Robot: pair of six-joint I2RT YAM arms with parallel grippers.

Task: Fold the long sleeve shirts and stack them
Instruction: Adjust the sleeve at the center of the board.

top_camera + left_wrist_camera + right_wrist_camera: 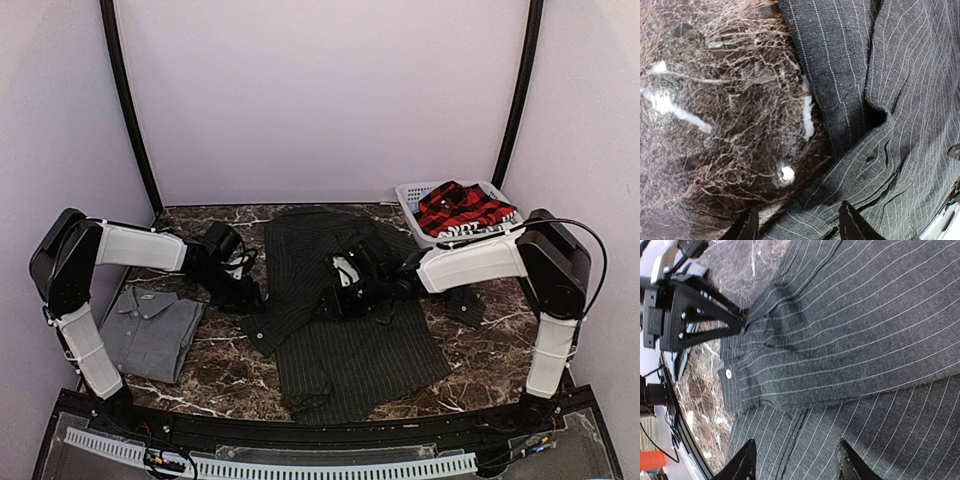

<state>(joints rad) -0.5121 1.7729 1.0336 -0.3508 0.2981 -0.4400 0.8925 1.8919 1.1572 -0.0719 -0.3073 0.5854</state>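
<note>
The grey shirt (pixel 150 330) lies folded on the table (pixel 480 350), near the left gripper (pixel 799 226) on its outer side. The plaid shirt (pixel 460 208) waits in the white basket (pixel 408 195), past the right gripper (pixel 797 460) and behind its arm. So I think it is the pinstripe shirt's (pixel 350 350) turn to be folded. It lies spread out under both grippers.

The left gripper is low at the shirt's left edge. Its fingers (pixel 747 227) are apart and hold nothing. Cloth is under one finger and bare table is right beside the other. A cuff with a white button (pixel 728 373) lies just beside it. The right gripper hangs over the middle of the shirt. Its fingers (pixel 846 460) are apart too, and nothing is in them.

Next, I think the left gripper needs to pinch the cuff or the side edge and carry it over toward the right gripper. The right gripper could press down or take the other side.

There is bare table between the left gripper and the grey shirt, so it has room. It should not bump the grey shirt and mess it up. The right gripper has cloth all around it. The shirt's bottom edge lies near the front edge of the table, so pulling that way could make it slip off.
</note>
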